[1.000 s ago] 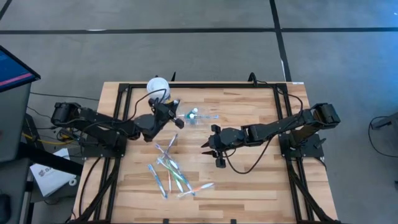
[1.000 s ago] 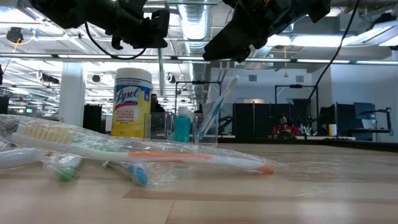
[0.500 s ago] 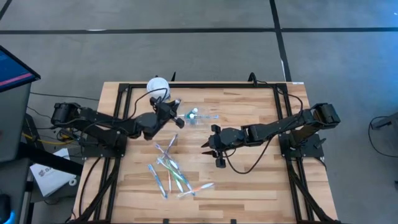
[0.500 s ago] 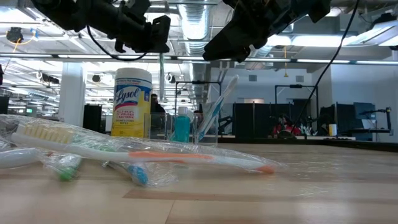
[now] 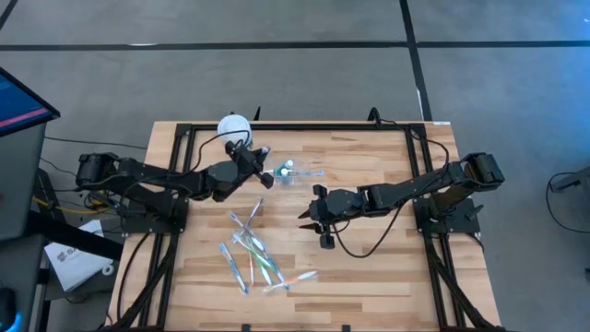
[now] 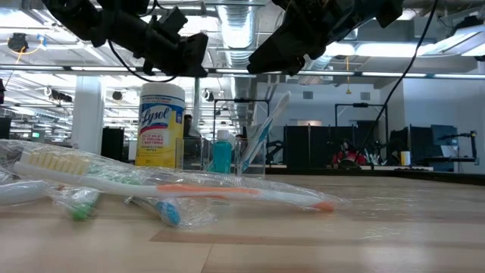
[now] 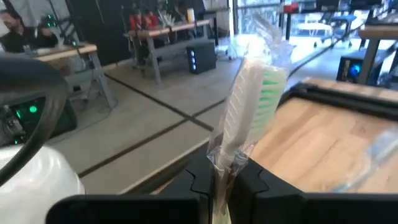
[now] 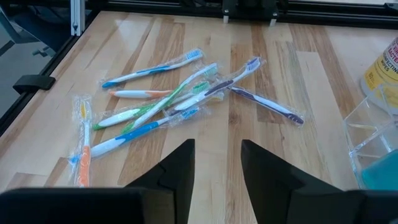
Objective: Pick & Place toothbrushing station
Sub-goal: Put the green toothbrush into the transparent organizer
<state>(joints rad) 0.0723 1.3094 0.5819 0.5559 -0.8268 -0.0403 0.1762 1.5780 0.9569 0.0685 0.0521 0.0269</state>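
Note:
My left gripper [image 5: 253, 162] is shut on a white toothbrush with green bristles [image 7: 249, 106] in a clear wrapper. It holds the brush in the air just left of the clear cup [image 5: 284, 171]. The cup stands at the table's far middle and holds a blue tube [image 6: 221, 155] and a leaning toothbrush [image 6: 261, 133]. Several wrapped toothbrushes [image 5: 253, 251] lie in a loose pile nearer the front edge. My right gripper [image 5: 309, 214] hangs open above the table's middle with nothing between its fingers [image 8: 214, 165]. My left gripper pinches the wrapped toothbrush between its two fingers just behind the head [image 7: 219, 167]. The fingers come roughly level from the table's left. The head sticks out past the fingertips, and the handle hangs down below the fingers. The brush is clear of the table.
A yellow canister with a white lid [image 5: 233, 125] stands at the far edge, close behind my left gripper. A black frame [image 5: 304, 126] runs around the table. Bare wood lies right of the pile and in front of my right arm.
My left gripper has shifted a little toward the table's far edge and sunk slightly. Its wrist has turned while it stays shut on the toothbrush. The brush has gone with it.

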